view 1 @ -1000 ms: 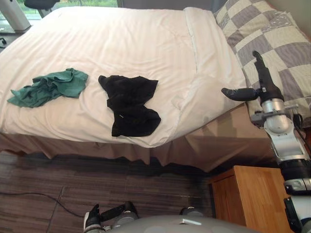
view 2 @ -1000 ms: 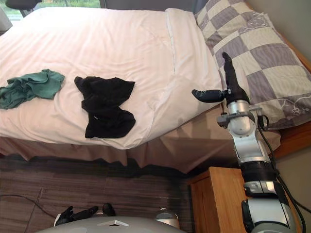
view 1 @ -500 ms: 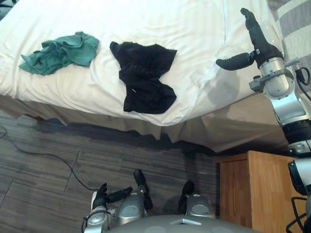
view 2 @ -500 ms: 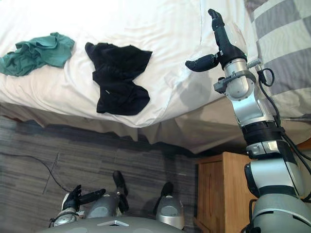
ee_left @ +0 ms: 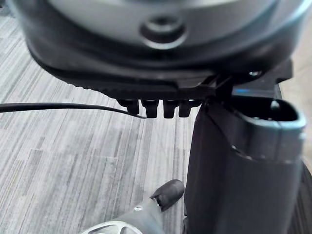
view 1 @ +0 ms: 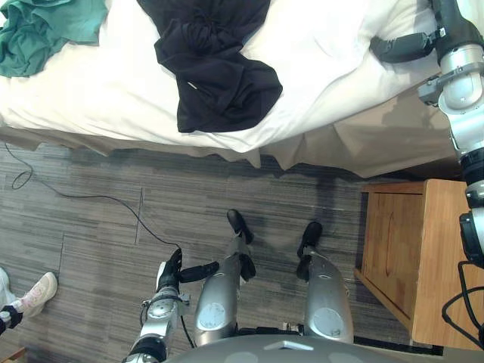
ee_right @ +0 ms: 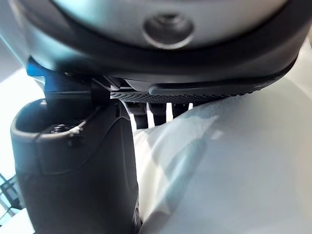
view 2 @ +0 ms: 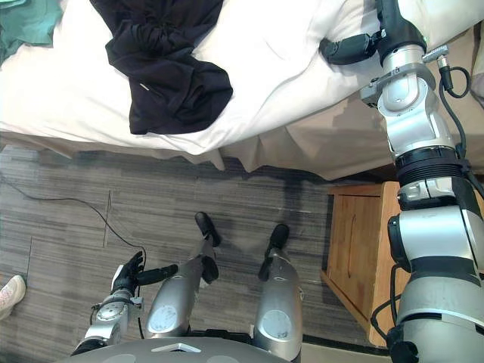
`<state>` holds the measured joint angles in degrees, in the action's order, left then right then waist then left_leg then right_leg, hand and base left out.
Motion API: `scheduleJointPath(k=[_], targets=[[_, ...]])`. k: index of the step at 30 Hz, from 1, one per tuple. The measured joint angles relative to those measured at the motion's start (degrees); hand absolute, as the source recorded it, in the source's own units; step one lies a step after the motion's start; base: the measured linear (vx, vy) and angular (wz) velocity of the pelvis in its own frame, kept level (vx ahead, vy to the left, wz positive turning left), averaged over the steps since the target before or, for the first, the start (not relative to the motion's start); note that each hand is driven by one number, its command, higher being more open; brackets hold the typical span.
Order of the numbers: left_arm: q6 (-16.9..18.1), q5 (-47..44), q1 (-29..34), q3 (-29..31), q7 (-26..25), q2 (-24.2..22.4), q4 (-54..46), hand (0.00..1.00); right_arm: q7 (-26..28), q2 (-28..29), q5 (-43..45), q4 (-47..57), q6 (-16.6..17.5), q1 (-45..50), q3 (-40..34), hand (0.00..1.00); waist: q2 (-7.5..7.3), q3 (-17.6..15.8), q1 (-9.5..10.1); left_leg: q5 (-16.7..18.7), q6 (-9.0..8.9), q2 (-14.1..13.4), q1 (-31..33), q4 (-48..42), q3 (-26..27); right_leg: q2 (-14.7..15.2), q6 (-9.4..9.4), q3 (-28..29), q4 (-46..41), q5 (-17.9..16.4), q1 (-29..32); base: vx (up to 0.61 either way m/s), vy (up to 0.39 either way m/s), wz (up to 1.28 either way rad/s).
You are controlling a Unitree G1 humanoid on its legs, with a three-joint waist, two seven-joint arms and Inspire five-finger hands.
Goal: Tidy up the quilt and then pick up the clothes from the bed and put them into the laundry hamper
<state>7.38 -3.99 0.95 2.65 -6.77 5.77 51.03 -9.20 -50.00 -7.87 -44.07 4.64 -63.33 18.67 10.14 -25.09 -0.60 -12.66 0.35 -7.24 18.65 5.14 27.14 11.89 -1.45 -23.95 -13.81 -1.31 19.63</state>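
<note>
Clothes lie on the white quilt [view 1: 333,72]: a black garment [view 1: 219,72] bunched at its near edge, a green garment [view 1: 38,30] apart from it. Both look light and limp, best pinched at a raised fold; the quilt is soft but bulky. Right hand [view 2: 392,32], spread and empty, is over the quilt's corner; left hand [view 1: 172,274] hangs relaxed above the floor [view 1: 91,227].

Bed [view 1: 363,147] under a white quilt [view 2: 280,60], draped over the near edge. On the quilt, well to the left of the right hand [view 2: 393,30]: black clothes [view 1: 219,76], crumpled, close to that edge. Farther left, green clothes [view 1: 38,26], bunched.
</note>
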Motion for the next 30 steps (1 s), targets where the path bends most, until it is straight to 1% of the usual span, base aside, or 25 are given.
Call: scheduleJointPath(k=[1, 3, 4, 5, 8, 10, 12, 13, 15, 16, 17, 18, 20, 22, 25, 26, 29, 30], targets=[[-0.1, -0.2, -0.7, 0.0, 0.3, -0.2, 0.0, 1.00, -0.3, 0.0, 0.1, 0.0, 0.0, 0.0, 0.0, 0.00, -0.01, 0.0, 0.33, 0.0, -0.11, -0.1, -0.1, 0.0, 0.2, 0.2, 0.17, 0.1, -1.1, -0.6, 0.4, 0.02, -0.038, 0.02], [-0.1, -0.4, -0.8, 0.0, 0.8, -0.6, -0.5, 1.00, -0.3, 0.0, 0.2, 0.6, -0.2, 0.4, 0.0, 0.00, -0.19, -0.1, 0.39, 0.2, -0.55, -0.1, -0.7, 0.0, 0.6, 0.6, 0.24, 0.1, -2.6, -1.6, 0.4, 0.01, -0.042, 0.02], [-0.1, -0.5, -0.8, 0.0, 0.8, -1.1, -0.8, 1.00, -0.3, 0.0, 0.2, 2.3, -0.3, 1.4, -0.2, 0.00, -0.52, -0.3, 0.49, 0.4, -0.77, -0.1, -1.5, 0.0, 1.1, 0.9, 0.33, 0.4, -3.4, -1.9, 0.2, 0.02, -0.045, -0.10], [-0.2, -0.9, -0.8, 0.2, 0.9, -1.7, -1.0, 1.00, -0.3, 0.4, 0.2, 5.8, -0.4, 4.4, -1.0, 0.00, -0.91, -0.5, 0.44, 1.0, -1.55, -0.2, -2.6, 0.0, 1.7, 0.9, 0.26, 0.6, -3.6, -2.1, -0.6, 0.02, -0.037, -0.14], [-0.4, -0.9, -0.9, 0.5, 0.9, -2.8, -1.0, 1.00, -1.0, 2.3, 0.4, 10.0, -0.3, 11.6, -5.5, 0.00, -1.57, -0.9, 0.34, 1.1, -1.64, -0.2, -5.5, 0.0, 2.4, 0.9, 0.33, 1.2, -3.5, -2.2, -3.2, 0.04, -0.033, -0.10], [-0.5, -0.9, -0.9, 0.6, 0.9, -2.8, -0.8, 1.00, -1.5, 5.8, 1.7, 11.6, -0.3, 17.0, -10.4, 0.00, -2.50, -0.7, 0.22, 1.3, -1.78, -0.2, -7.8, 0.0, 2.8, 0.7, 0.13, 2.0, -3.1, -2.4, -5.3, 0.05, -0.034, -0.11], [-1.3, -0.6, -1.0, 0.7, 0.7, -2.7, 0.2, 1.00, -1.7, 11.1, 2.8, 14.0, -0.3, 24.3, -17.2, 0.00, -3.69, -0.3, -0.07, 1.9, -2.08, -0.6, -10.8, 0.0, 2.8, -0.3, 0.08, 2.2, -1.0, -2.4, -9.1, 0.07, -0.062, -0.10], [-1.4, -0.5, -0.9, 0.8, 0.7, -2.5, 0.3, 1.00, -1.9, 12.5, 3.3, 14.5, -0.3, 26.1, -18.4, 0.00, -4.07, -0.1, -0.23, 2.0, -2.16, -0.8, -11.5, 0.0, 2.9, -0.6, 0.06, 2.3, -0.6, -2.4, -9.9, 0.08, -0.061, -0.07], [-2.6, 0.1, -0.5, 1.4, 0.7, -2.3, 0.6, 1.00, -2.2, 16.4, 5.2, 17.4, -0.3, 33.7, -21.2, 0.00, -5.94, 1.6, -1.06, 2.3, -2.67, -1.1, -13.6, -0.1, 2.7, -1.1, -0.02, 2.3, 0.9, -2.3, -12.5, 0.08, -0.043, -0.07], [-2.7, 0.1, -0.3, 1.5, 0.7, -2.3, 1.0, 1.00, -2.2, 17.2, 5.7, 18.1, -0.2, 35.6, -21.7, 0.00, -6.37, 2.4, -1.23, 2.4, -2.76, -1.1, -13.8, -0.2, 2.7, -1.3, -0.10, 2.3, 1.2, -2.3, -12.8, 0.08, -0.035, -0.09], [-3.1, 0.2, -0.3, 1.6, 0.7, -2.2, 1.9, 1.00, -2.2, 18.9, 6.4, 18.6, -0.1, 38.9, -23.0, 1.00, -7.11, 3.7, -1.37, 2.7, -3.12, -1.2, -14.5, -0.2, 2.7, -1.5, -0.14, 2.5, 1.8, -2.3, -13.6, 0.09, -0.035, -0.09], [-3.9, 0.4, -0.3, 1.6, 0.9, -2.2, 2.5, 1.00, -2.1, 20.4, 6.4, 18.6, 0.0, 41.7, -24.4, 1.00, -7.65, 4.5, -1.49, 2.9, -3.40, -1.3, -15.9, -0.2, 2.7, -1.7, -0.23, 2.5, 2.6, -2.2, -15.3, 0.09, -0.034, -0.08], [-4.4, 1.4, -0.1, 1.6, 0.9, -2.3, 2.8, 1.00, -2.0, 22.0, 6.5, 18.6, 0.1, 44.4, -25.7, 1.00, -7.99, 5.5, -1.49, 3.2, -3.84, -1.4, -17.5, -0.2, 2.8, -2.0, -0.33, 2.5, 3.6, -2.2, -17.2, 0.08, -0.027, -0.05], [-5.0, 2.4, 0.9, 1.8, 1.0, -2.3, 2.8, 1.00, -1.3, 24.0, 6.5, 18.5, 0.4, 47.7, -27.3, 1.00, -7.89, 7.1, -1.74, 3.6, -4.38, -1.4, -19.0, -0.2, 2.8, -2.3, -0.44, 2.5, 4.7, -2.1, -19.1, 0.08, -0.025, -0.04], [-5.2, 2.4, 1.8, 2.9, 1.0, -2.3, 3.1, 1.00, -0.8, 26.2, 6.5, 17.5, 0.3, 50.7, -29.8, 1.00, -7.73, 8.2, -2.45, 3.9, -4.55, -1.5, -20.2, -0.2, 2.9, -2.7, -0.76, 2.5, 6.0, -2.0, -20.9, 0.05, -0.008, -0.03], [-5.4, 2.4, 1.9, 3.2, 0.9, -2.3, 3.6, 1.00, -0.8, 27.2, 6.6, 16.9, 0.1, 52.4, -31.6, 1.00, -7.73, 8.8, -2.60, 4.0, -4.61, -1.6, -20.6, -0.1, 2.9, -2.8, -0.86, 2.6, 6.4, -1.9, -21.3, 0.05, -0.007, -0.03], [-6.3, 2.4, 1.9, 4.9, 1.0, -2.5, 4.1, 1.00, -0.8, 29.3, 7.2, 16.5, -0.5, 55.7, -36.5, 1.00, -7.67, 9.0, -2.70, 4.5, -4.96, -1.7, -22.4, 0.0, 3.4, -3.0, -0.93, 2.9, 7.1, -1.8, -23.2, 0.03, -0.002, -0.09], [-6.4, 2.4, 2.2, 5.4, 0.9, -2.5, 4.4, 1.00, -0.8, 30.2, 8.5, 16.6, -0.5, 56.7, -38.3, 1.00, -7.60, 9.7, -2.71, 4.6, -4.95, -1.8, -22.5, 0.0, 3.9, -3.1, -0.93, 3.1, 7.3, -1.8, -23.2, 0.03, 0.004, -0.14]])
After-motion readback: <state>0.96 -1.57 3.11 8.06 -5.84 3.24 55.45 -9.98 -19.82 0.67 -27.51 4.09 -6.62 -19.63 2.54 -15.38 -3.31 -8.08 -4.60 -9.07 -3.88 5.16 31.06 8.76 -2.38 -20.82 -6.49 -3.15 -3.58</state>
